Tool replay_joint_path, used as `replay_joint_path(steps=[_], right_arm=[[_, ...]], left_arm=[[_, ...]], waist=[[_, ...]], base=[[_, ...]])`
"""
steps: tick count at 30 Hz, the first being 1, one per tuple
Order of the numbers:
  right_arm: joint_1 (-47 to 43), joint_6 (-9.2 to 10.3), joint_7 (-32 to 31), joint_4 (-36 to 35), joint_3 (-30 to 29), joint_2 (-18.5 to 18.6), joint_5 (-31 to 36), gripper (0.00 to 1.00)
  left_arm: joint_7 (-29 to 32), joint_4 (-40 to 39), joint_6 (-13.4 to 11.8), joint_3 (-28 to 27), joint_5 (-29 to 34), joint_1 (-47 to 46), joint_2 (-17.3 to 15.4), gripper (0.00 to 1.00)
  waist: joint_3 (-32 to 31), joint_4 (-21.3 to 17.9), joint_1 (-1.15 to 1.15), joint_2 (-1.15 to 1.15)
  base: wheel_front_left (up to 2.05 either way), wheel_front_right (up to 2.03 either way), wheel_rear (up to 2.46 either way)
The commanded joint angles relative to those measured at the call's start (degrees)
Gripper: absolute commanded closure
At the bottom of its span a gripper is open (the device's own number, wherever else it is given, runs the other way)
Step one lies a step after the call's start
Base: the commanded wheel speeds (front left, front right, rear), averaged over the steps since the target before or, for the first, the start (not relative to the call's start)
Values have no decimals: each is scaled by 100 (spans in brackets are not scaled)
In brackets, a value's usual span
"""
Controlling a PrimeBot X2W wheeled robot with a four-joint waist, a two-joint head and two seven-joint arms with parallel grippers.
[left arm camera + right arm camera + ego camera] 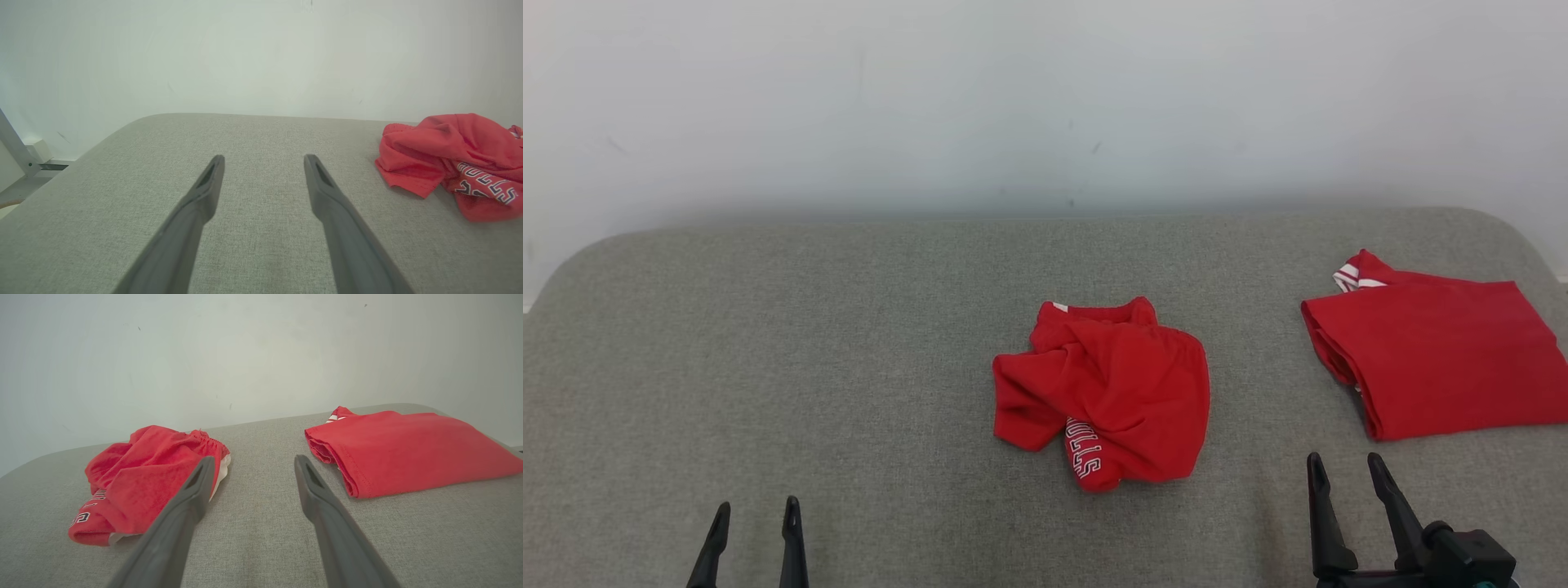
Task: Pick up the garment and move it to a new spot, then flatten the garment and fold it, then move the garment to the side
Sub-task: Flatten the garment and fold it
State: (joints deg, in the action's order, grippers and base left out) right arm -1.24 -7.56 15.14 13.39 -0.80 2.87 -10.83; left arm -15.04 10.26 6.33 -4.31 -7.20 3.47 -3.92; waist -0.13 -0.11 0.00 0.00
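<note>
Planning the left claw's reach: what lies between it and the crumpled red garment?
Nothing. Bare grey cushion alone separates the open left claw from the crumpled red garment, as the head view and the left wrist view both show.

Two long matte dark-grey fingers (pixel 192 220) are seen on the left end effector (pixel 756 506), tapered, slotted recess near each tip. Same on the right end effector (pixel 1343 461), mounted on a chunky black wrist housing (pixel 1462 555); teal detail (pixel 1486 584) noted underneath.
</note>
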Motion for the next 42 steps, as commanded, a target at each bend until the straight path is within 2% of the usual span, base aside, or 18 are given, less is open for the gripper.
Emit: replay_joint_path(steps=[1,10,21,31,32,38,39,41,42], right_arm=[[15,12,2,-4,6,2,22,0],[89,12,2,-44,37,3,-10,0],[269,12,2,-22,102,2,-103,0],[394,12,2,7,195,3,-186,0],[431,12,2,15,224,0,-169,0],[461,12,3,58,262,0,-179,0],[448,12,2,63,259,0,-179,0],[433,12,2,65,239,2,-174,0],[419,12,2,64,215,3,-172,0]], left_arm=[[-12,19,13,-8,32,-52,24,0],[-12,133,78,457,136,-552,55,0],[-11,772,111,2097,-106,-1901,-25,0],[-11,2154,108,2891,-526,-2803,-249,0],[-9,2524,108,2949,-612,-2946,-271,0],[4,3546,109,3241,-910,-3278,-203,0],[2,3674,109,3312,-939,-3331,-182,28],[-4,3787,108,3451,-1078,-3420,-146,100],[-7,3826,109,3517,-1150,-3436,-130,100]], waist=[[9,-9,0,0],[96,-196,0,0],[390,-836,0,0],[620,-1526,0,0],[654,-1626,0,0],[672,-1823,0,0],[667,-1831,0,0],[645,-1821,0,0],[626,-1793,0,0]], base=[[0,0,0],[0,0,0],[0,0,0],[0,0,0],[0,0,0],[0,0,0],[0,0,0],[0,0,0],[0,0,0]])
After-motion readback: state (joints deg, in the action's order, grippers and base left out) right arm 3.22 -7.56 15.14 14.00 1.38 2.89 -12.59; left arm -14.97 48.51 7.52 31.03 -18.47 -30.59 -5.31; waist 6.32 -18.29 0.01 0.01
